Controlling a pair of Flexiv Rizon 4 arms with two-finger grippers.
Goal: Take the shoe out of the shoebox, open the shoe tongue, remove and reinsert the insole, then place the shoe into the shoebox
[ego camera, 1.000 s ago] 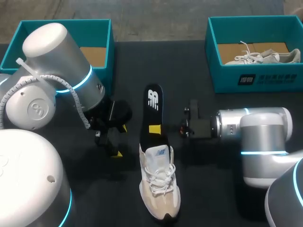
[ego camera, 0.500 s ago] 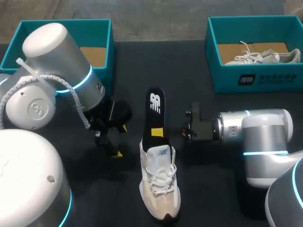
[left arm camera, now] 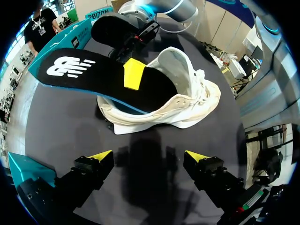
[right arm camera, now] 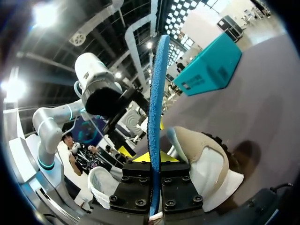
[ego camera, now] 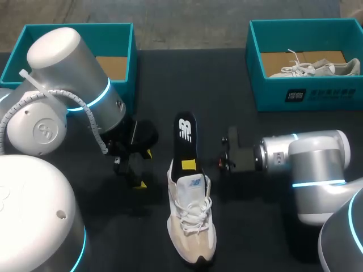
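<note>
A white and beige shoe [ego camera: 191, 224] lies on the black table, toe toward the front edge. A black insole [ego camera: 185, 136] with a white logo sticks out of the shoe's opening, its lower end inside. My right gripper [ego camera: 190, 165] is shut on the insole just above the opening, one yellow tip showing on its top face. In the right wrist view the insole [right arm camera: 157, 103] stands edge-on between the fingers of my right gripper [right arm camera: 154, 161], with the shoe [right arm camera: 206, 164] beside it. My left gripper [ego camera: 143, 169] stands open left of the shoe. In its own view the left gripper [left arm camera: 149, 157] holds nothing, and the shoe [left arm camera: 183, 98] and insole [left arm camera: 89, 75] lie ahead.
A teal shoebox [ego camera: 126, 39] with a cardboard floor stands at the back left, partly behind my left arm. A second teal shoebox [ego camera: 306, 96] at the back right holds another white shoe [ego camera: 309, 68].
My right gripper has moved toward the table's front with the insole, pushing it deeper into the shoe. The left arm has kept still.
</note>
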